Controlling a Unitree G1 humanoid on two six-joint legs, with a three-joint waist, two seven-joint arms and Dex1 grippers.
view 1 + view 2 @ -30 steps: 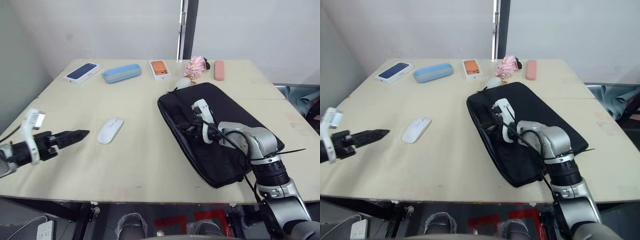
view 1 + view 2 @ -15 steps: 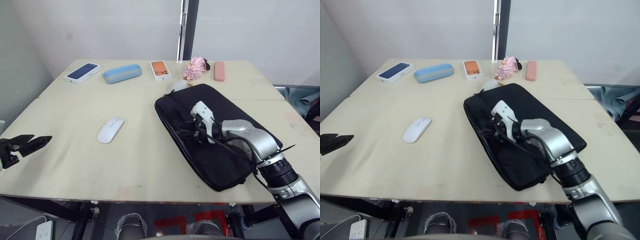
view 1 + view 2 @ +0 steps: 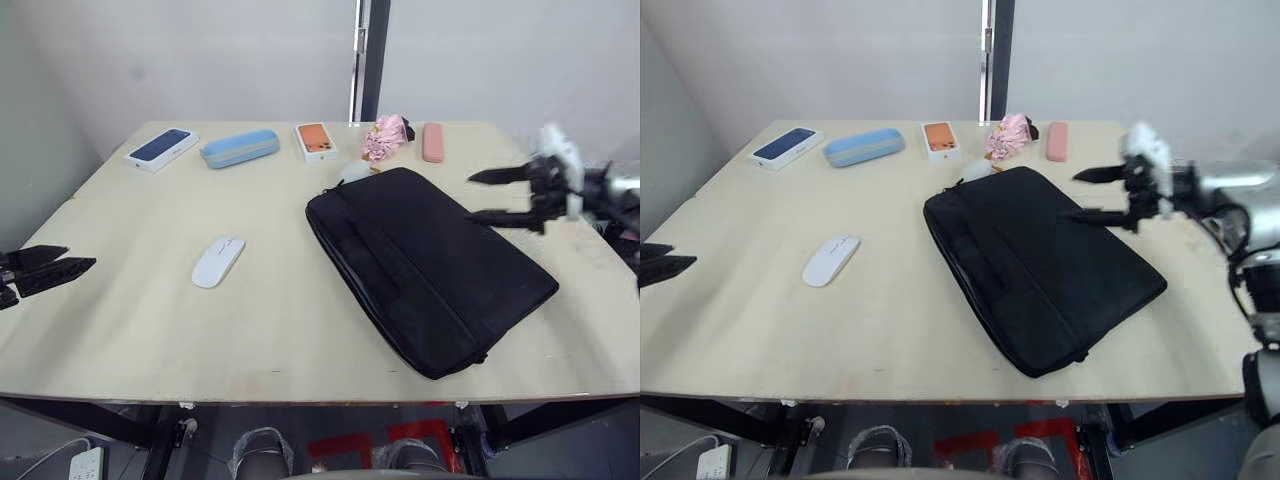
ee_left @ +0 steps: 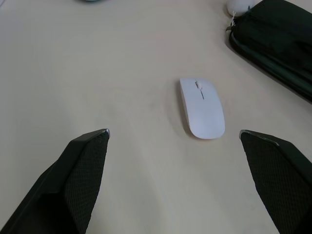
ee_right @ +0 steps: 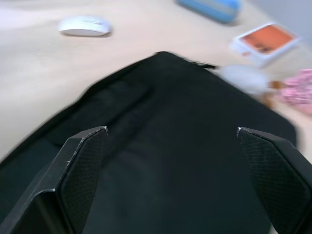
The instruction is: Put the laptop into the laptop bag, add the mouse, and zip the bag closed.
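1. The laptop bag [image 3: 430, 266] is lying flat on the right half of the tabletop [image 3: 270, 340], angled so one corner points at the far edge and another sits close to the near edge. No laptop anywhere on the tabletop, and the bag looks full and flat, so my guess is it's already inside; can't actually see in, though.

2. The mouse [image 3: 219, 261] is out in the open on the left-middle of the tabletop, well apart from the bag. That reads as the next thing to grab.

3. My left claw [image 4: 180, 185] is over the tabletop near its left edge with its fingers spread wide, holding nothing, and the mouse sits right between them further ahead. My right claw [image 3: 505, 195] hovers over the bag's far right side, also wide open and empty.

4. How I'd do it: come down on the mouse across its narrow width, fingers low to the tabletop since it's flat and slick, and close gently so it doesn't squirt out. The bag mouth needs to be open enough first; whether the zip is open I can't tell.

5. Other stuff along the far edge: a dark blue phone box [image 3: 161, 146], a light blue case [image 3: 240, 147], an orange phone box [image 3: 318, 140], a pink fluffy thing [image 3: 388, 136], a pink case [image 3: 432, 142]. Small white lump [image 3: 354, 171] touches the bag's far corner. All shut, contents unknown.
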